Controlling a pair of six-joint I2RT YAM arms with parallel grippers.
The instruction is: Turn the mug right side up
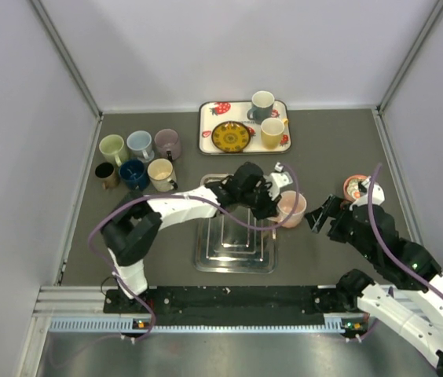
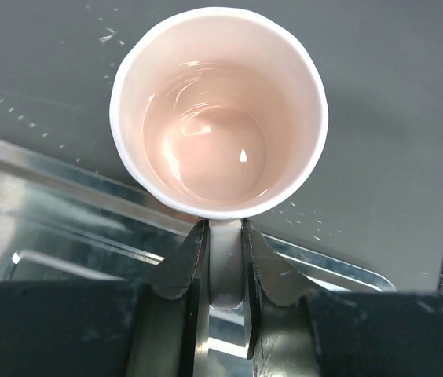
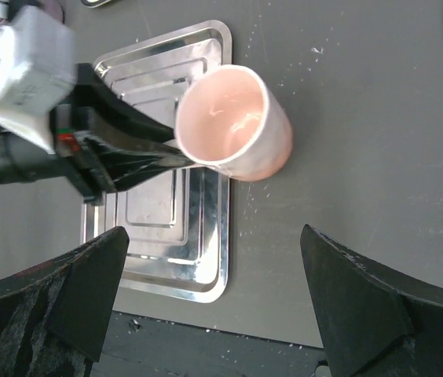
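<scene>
Pink mug [image 1: 291, 208]: mouth up, inside bare and glossy; it sits just off the 3 o'clock edge of the steel tray [image 1: 233, 250], over the dark table (I cannot tell whether its base touches down).
Left gripper [image 2: 225, 243]: narrow, pinched on both sides of the mug's handle [image 2: 225, 271], reaching in from 9 o'clock across the tray's corner.
Right gripper [image 1: 320, 214]: spread wide, holding nothing, at 3 o'clock from the mug and apart from it.
Open room: bare table from 12 round to 2 o'clock of the mug, and again at 5 to 6 o'clock down to the rail [image 1: 229, 298] where the arm bases sit.
Edges: the steel tray's raised rim runs just beside the mug at 9 o'clock.
In the way: a small red-rimmed bowl [image 1: 355, 187] at 2 o'clock, partly hidden by the right arm.
Further off: a strawberry-print serving tray [image 1: 206, 129] at 11 o'clock, carrying a yellow plate [image 1: 231, 136], a grey mug [image 1: 262, 104] and a yellow mug [image 1: 272, 132].
Mug cluster [image 1: 139, 157]: six mugs packed close, well apart at 10 o'clock.
Surface: table [image 1: 324, 149], dark grey, matt, flecked with pale specks.
Room: pale walls [image 1: 17, 157] close the table on three sides.
</scene>
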